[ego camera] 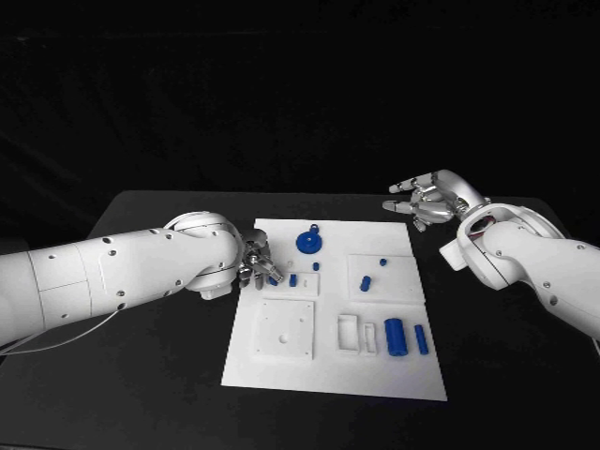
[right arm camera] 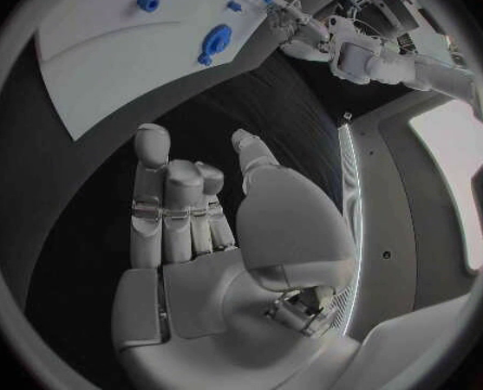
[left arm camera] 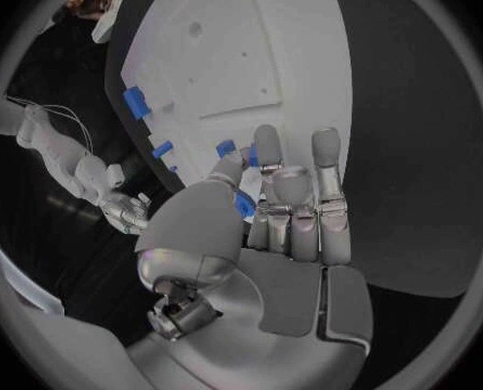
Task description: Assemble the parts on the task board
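Note:
The white task board (ego camera: pixel 330 370) lies in the middle of the black table. My left hand (ego camera: pixel 260 265) (left arm camera: pixel 290 212) is over the board's left edge and pinches a small blue part (left arm camera: pixel 244 203) between thumb and fingers. On the board lie a round blue piece (ego camera: pixel 308 244) (right arm camera: pixel 214 42), a short blue peg (ego camera: pixel 293 278), two small blue pieces (ego camera: pixel 365 282) further right, and two blue cylinders (ego camera: pixel 395 336) near the front right. My right hand (ego camera: pixel 433 202) (right arm camera: pixel 198 225) hovers past the board's far right corner, fingers apart, holding nothing.
The board carries a raised square plate (ego camera: pixel 287 328) and small rectangular slots (ego camera: pixel 349 333) beside the cylinders. Bare black table (ego camera: pixel 138 375) surrounds the board on both sides. My left forearm (ego camera: pixel 111 277) reaches in low over the table's left part.

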`<state>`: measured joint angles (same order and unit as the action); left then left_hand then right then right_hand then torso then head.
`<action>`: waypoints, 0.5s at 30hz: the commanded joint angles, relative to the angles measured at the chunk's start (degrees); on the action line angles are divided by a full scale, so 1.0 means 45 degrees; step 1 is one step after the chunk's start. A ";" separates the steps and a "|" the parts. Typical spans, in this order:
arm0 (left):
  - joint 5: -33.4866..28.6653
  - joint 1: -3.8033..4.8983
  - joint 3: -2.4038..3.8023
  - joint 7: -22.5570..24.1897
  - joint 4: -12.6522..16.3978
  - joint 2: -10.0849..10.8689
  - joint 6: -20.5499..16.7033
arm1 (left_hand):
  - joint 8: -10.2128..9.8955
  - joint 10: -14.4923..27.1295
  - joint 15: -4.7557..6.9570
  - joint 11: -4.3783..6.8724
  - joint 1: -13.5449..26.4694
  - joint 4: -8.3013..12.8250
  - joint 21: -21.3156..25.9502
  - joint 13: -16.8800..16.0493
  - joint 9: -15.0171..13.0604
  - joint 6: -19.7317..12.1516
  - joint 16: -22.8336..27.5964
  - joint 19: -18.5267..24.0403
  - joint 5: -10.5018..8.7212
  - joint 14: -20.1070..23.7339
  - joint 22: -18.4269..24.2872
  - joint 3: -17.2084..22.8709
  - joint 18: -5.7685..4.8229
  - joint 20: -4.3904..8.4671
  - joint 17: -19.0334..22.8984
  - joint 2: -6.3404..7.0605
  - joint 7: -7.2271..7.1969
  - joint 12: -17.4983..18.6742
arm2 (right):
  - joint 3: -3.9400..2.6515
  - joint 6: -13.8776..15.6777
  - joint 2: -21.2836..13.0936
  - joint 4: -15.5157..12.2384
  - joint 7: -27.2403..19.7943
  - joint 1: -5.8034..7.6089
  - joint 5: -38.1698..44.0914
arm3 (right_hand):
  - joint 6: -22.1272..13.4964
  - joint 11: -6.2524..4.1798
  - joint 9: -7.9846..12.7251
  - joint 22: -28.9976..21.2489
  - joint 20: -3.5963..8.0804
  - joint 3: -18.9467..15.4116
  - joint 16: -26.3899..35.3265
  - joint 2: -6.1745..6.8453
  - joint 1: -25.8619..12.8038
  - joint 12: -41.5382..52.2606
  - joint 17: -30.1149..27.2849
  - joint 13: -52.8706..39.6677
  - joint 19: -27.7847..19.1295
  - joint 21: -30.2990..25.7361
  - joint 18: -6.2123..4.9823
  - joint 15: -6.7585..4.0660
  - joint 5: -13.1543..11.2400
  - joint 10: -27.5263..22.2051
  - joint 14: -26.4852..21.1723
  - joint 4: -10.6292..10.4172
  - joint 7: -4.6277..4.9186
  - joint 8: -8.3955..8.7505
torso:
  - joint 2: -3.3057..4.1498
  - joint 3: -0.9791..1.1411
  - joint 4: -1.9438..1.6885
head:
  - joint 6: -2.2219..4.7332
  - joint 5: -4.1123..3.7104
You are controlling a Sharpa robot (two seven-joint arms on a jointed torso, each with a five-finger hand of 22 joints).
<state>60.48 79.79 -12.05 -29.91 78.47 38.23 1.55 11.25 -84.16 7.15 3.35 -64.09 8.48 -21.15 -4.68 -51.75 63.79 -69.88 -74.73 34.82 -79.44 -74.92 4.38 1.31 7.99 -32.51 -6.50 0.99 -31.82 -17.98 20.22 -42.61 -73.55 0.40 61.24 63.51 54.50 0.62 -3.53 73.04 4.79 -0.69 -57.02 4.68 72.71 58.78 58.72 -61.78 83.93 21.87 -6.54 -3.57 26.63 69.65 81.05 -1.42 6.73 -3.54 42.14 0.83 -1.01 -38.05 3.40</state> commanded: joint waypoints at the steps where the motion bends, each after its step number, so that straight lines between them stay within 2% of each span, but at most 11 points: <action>1: 0.0087 -0.0059 -0.0046 -0.0013 -0.0026 -0.0031 0.0334 | 0.0058 -0.0566 0.0004 0.0075 -0.0234 0.0406 -0.0019 0.0011 0.0026 0.0272 0.0083 -0.0012 0.0029 -0.0061 -0.0214 0.0512 0.0056 -0.0046 -0.0012 -0.0109 -0.0294 -0.0038 | -0.0006 -0.0165 0.0004 -0.0012 -0.0071 -0.0009 0.0008 | -0.0056 -0.0024 0.0017 -0.0012 -0.0038 0.0020 -0.0038 -0.0014 -0.0073 0.0041 0.0013 -0.0010 0.0539 0.0055 -0.0145 -0.0001 0.0080 -0.0009 0.0069 -0.0025 -0.0004 0.0021 | 0.0000 0.0004 0.0010 | 0.0008 0.0011; 15: 0.0103 -0.0071 -0.0088 -0.0142 -0.0086 -0.0111 0.0488 | -0.0008 -0.0569 0.0020 0.0069 -0.0223 0.0204 -0.0013 0.0002 0.0139 0.0315 0.0126 -0.0027 -0.0042 -0.0057 -0.0207 0.0408 0.0035 -0.0026 0.0052 -0.0012 -0.0308 -0.0049 | -0.0006 -0.0164 -0.0030 -0.0022 -0.0070 -0.0009 0.0008 | -0.0051 -0.0026 0.0017 -0.0046 -0.0040 0.0004 -0.0009 -0.0021 -0.0104 0.0024 -0.0009 0.0007 0.0533 0.0031 -0.0148 0.0000 0.0080 -0.0019 0.0065 -0.0020 -0.0005 0.0022 | 0.0001 0.0004 0.0003 | -0.0030 -0.0019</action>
<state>60.60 79.86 -12.11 -29.99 78.09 37.92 1.89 11.27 -84.08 7.14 3.44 -64.39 8.15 -21.15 -4.69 -51.23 63.90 -69.66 -74.73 34.78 -79.43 -74.92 4.71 1.31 7.99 -32.33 -6.19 1.10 -31.81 -17.98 20.17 -42.71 -73.57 0.40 61.23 63.50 54.50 0.62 -3.53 72.88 4.79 -0.69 -57.02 4.68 72.71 58.78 58.72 -61.78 83.93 21.87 -6.54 -3.57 26.63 69.65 81.05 -1.42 6.73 -3.54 42.17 0.86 -0.96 -38.15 3.38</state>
